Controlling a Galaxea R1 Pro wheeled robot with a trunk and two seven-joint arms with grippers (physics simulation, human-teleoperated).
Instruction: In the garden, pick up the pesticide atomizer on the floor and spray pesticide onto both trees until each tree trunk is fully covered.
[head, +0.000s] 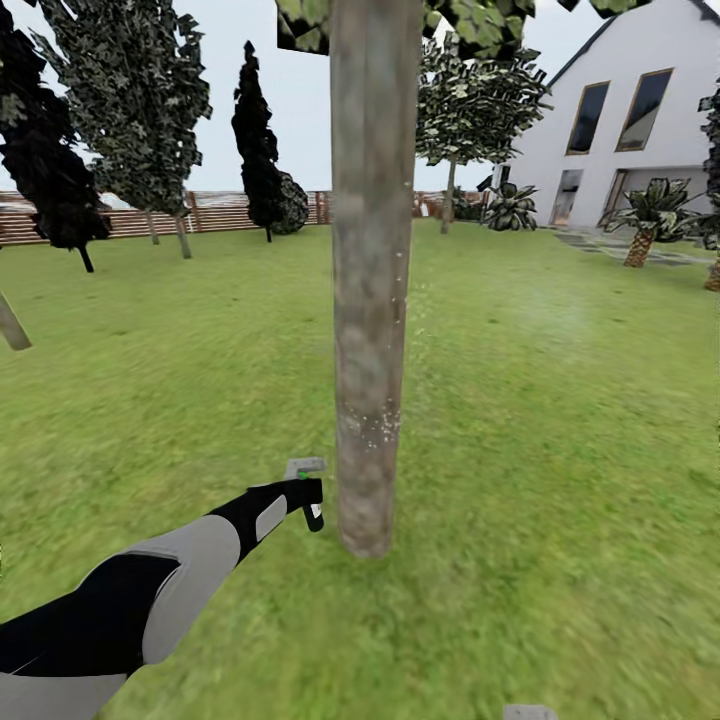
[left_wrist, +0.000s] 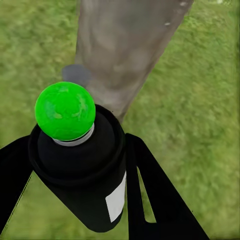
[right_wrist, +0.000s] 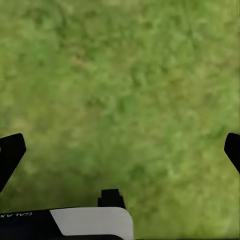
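Note:
A pale mottled tree trunk (head: 372, 280) stands upright in the middle of the lawn, speckled with small white droplets low down. My left gripper (head: 308, 497) is just left of the trunk's base, shut on the pesticide atomizer (head: 312, 505). In the left wrist view the atomizer (left_wrist: 82, 170) is a dark bottle with a white label and a green ball on top, held between my black fingers (left_wrist: 155, 200), with the trunk (left_wrist: 125, 45) close beyond it. A second tree (head: 462, 110) with a thin trunk stands far back. My right gripper (right_wrist: 120, 150) hangs open over bare grass.
Dark conifers (head: 258, 140) and a brown slat fence (head: 215, 212) line the far edge of the lawn. A white house (head: 625, 110) with palm-like plants (head: 650, 215) sits at the back right. Another slanted trunk (head: 12, 322) shows at the left edge. Grass spreads all around.

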